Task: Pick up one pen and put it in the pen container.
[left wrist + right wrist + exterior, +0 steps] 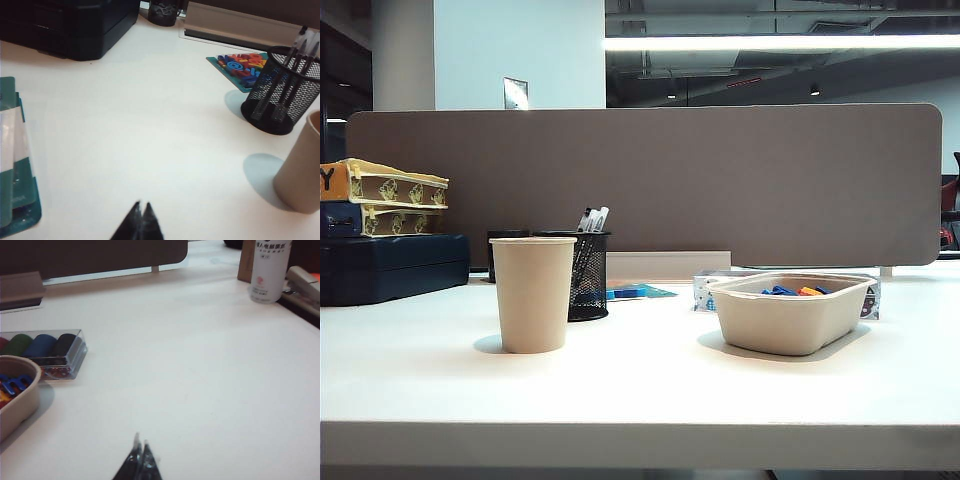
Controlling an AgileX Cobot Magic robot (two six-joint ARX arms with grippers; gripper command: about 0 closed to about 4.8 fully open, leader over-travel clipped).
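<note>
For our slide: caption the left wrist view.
Shut left gripper above white table; pens in mesh cup.

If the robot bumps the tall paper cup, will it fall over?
Probably, if bumped near the top. The paper cup is tall, narrows toward its base and looks light. It would likely slide on the smooth white table or tip, then roll in a curve.

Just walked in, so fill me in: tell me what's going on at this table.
Nothing is being handled. The left gripper and right gripper are both shut and empty, hovering over bare table. Several pens stand in the mesh pen container, behind the paper cup. No loose pen is visible.
</note>
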